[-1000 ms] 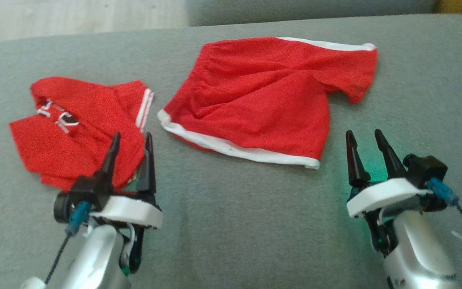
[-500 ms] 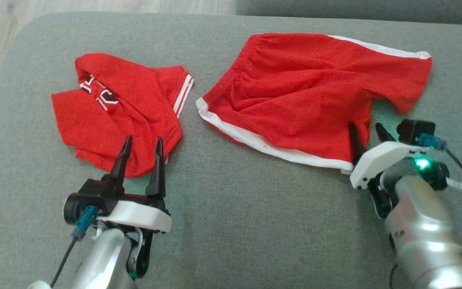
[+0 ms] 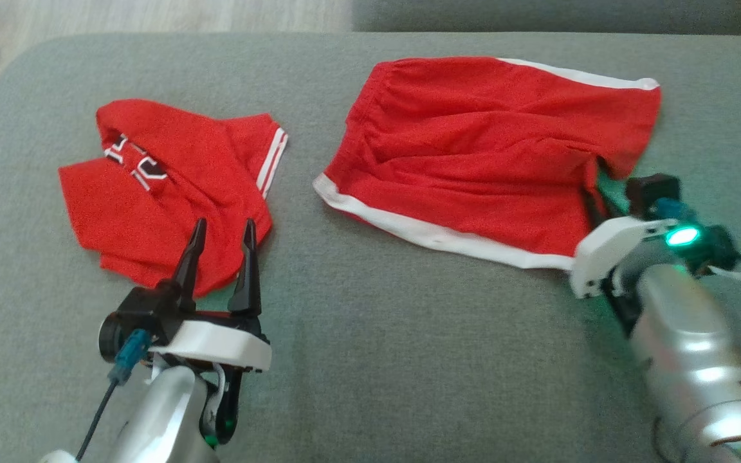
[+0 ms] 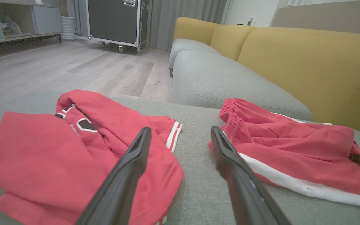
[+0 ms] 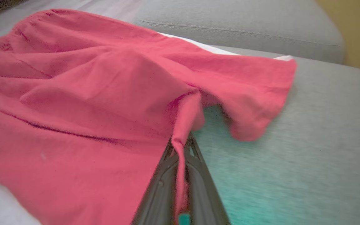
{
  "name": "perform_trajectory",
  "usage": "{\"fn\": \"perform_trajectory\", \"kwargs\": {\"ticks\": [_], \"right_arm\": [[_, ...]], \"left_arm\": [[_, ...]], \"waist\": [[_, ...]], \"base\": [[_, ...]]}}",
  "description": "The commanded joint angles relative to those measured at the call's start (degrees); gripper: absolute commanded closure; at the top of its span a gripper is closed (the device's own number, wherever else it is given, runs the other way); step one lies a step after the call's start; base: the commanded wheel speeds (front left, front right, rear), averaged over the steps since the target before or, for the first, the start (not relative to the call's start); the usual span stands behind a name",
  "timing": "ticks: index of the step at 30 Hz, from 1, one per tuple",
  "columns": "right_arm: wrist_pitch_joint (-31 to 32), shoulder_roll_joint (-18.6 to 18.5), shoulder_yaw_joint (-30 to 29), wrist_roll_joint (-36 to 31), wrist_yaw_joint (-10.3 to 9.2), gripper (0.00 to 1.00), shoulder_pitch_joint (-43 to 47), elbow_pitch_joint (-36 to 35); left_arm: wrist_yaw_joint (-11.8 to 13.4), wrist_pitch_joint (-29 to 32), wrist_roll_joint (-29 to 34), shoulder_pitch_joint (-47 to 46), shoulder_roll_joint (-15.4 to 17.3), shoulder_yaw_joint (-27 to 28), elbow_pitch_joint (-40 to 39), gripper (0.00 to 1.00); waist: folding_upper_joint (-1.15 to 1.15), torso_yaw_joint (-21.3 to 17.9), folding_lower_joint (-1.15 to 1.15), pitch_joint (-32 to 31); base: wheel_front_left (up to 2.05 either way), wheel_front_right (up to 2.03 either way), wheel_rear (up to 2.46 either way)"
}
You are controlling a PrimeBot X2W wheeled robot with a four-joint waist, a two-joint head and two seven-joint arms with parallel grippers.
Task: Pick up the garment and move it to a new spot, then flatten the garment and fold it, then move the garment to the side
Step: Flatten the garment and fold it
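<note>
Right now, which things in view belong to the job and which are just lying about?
In the job: red shorts; right claw, shut on their edge; left claw, open; grey cushion as work surface.
Lying about, apparently: red jersey; yellow sofa back; black wheeled case.

Living room with a pale wood floor [image 4: 73, 68] and soft seating.
A grey fabric seat [image 3: 370, 360] lies nearest; behind it stands a sofa [image 4: 230, 78] with grey cushions and mustard-yellow backrests [image 4: 308, 68]. Farther off are a black wheeled flight case [image 4: 114, 22], grey curtains [image 4: 161, 22] and a low shelf unit [image 4: 17, 18].
</note>
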Motion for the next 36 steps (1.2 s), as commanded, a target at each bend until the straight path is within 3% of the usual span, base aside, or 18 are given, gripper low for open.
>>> {"fn": "perform_trajectory", "kwargs": {"ticks": [1, 8, 14, 15, 16, 22, 26, 30, 34, 36], "right_arm": [[-0.55, -0.82, 0.23, -1.18, -0.04, 1.0, -1.64, -1.96], [4.93, -5.64, -6.3, -12.55, -0.04, 1.0, 0.35, -7.93], [10.0, -5.16, -9.21, -19.12, -0.04, 1.0, 2.18, -12.71], [9.88, -4.72, -9.2, -20.06, -0.04, 0.14, 2.3, -13.39], [9.77, -4.33, -9.27, -21.01, -0.04, 0.0, 2.45, -13.94], [4.51, -1.26, -10.38, -23.79, -0.04, 0.0, 3.42, -17.17], [-0.66, 0.75, -12.37, -21.92, -0.04, 0.0, 4.68, -19.53], [-4.25, 1.68, -11.9, -13.72, -0.04, 0.0, 6.84, -22.81], [-4.79, 1.74, -4.42, 0.98, -0.04, 0.0, 12.01, -31.43], [-4.8, 1.74, -3.02, 3.73, -0.04, 0.0, 14.07, -34.77]], "left_arm": [[0.4, -0.51, -0.23, -1.32, 0.67, 2.02, -1.93, 0.0], [0.64, -0.53, -0.48, -0.59, 0.38, 2.0, -2.82, 0.0], [0.52, -0.53, -0.63, -0.48, 0.11, 1.79, -2.94, 0.0], [0.46, -0.53, -0.67, -0.47, 0.11, 1.78, -2.88, 0.0], [0.37, -0.53, -0.69, -0.48, 0.13, 1.75, -2.77, 0.0], [0.28, -0.54, -0.72, -0.49, 0.39, 1.82, -2.31, 0.0], [0.31, -0.54, -0.75, 0.0, 0.69, 2.07, -2.86, 0.0], [-0.19, -0.54, -1.19, 0.55, 0.82, 2.57, -4.24, 0.0], [-1.07, -0.54, -1.38, 1.02, 0.77, 3.21, -5.91, 0.0], [-1.2, -0.54, -1.28, 1.14, 0.76, 3.43, -6.3, 0.0]], "waist": [[0.0, -0.71, 0.0, -0.62], [0.0, -2.26, 0.0, -1.54], [0.0, -2.27, 0.0, -1.43], [0.0, -2.26, 0.0, -1.38], [0.0, -2.22, 0.0, -1.35], [0.0, -2.47, 0.0, -2.24], [0.0, -3.81, 0.0, -3.24], [0.0, -5.95, 0.0, -3.94], [0.0, -8.55, 0.0, -3.82], [0.0, -9.24, 0.0, -3.69]], "base": [[0.0, 0.0, 0.0], [0.0, 0.0, 0.0], [0.0, 0.0, 0.0], [0.0, 0.0, 0.0], [0.0, 0.0, 0.0], [0.0, 0.0, 0.0], [0.0, 0.0, 0.0], [0.0, 0.0, 0.0], [0.0, 0.0, 0.0], [0.0, 0.0, 0.0]]}}
